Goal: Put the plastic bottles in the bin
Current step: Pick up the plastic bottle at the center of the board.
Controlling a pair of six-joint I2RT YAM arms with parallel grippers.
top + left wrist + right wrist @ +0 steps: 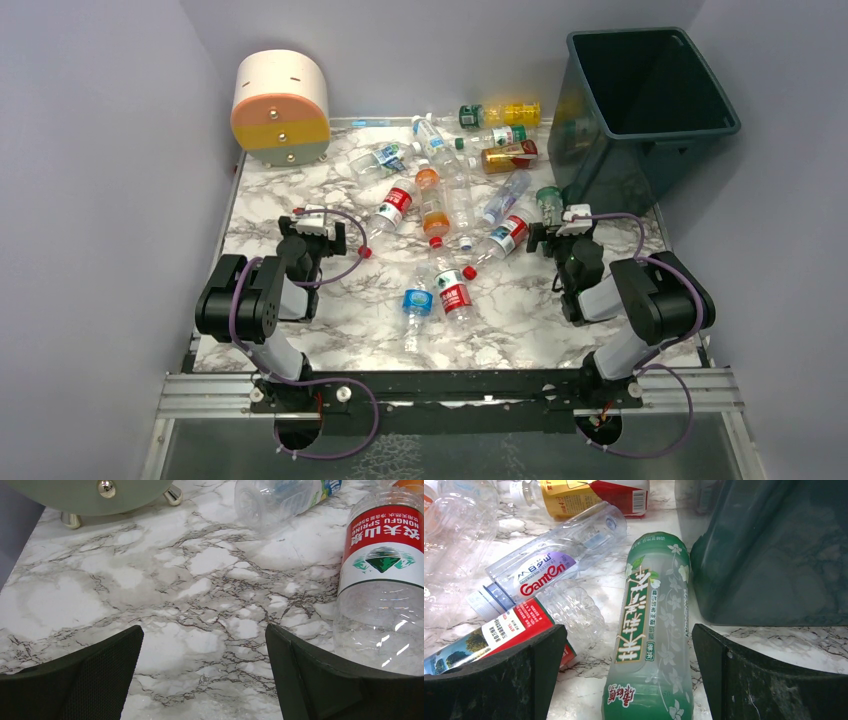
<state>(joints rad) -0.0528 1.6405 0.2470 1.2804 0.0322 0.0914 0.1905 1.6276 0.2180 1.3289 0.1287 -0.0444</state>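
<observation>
Marble-patterned table [540, 310] carries roughly thirteen plastic bottles [432, 200], all lying flat, plus one bin [590, 160] at the far right corner and one small rounded chest of drawers at the far left. Both of the two grippers stand wide and hold nothing. A green-labelled bottle [651, 630] lies between the right gripper [629, 632] fingers, its long axis running straight away from them, just beside the bin wall. A red-labelled bottle [382, 555] lies just right of the left gripper [204, 635], angled away.
</observation>
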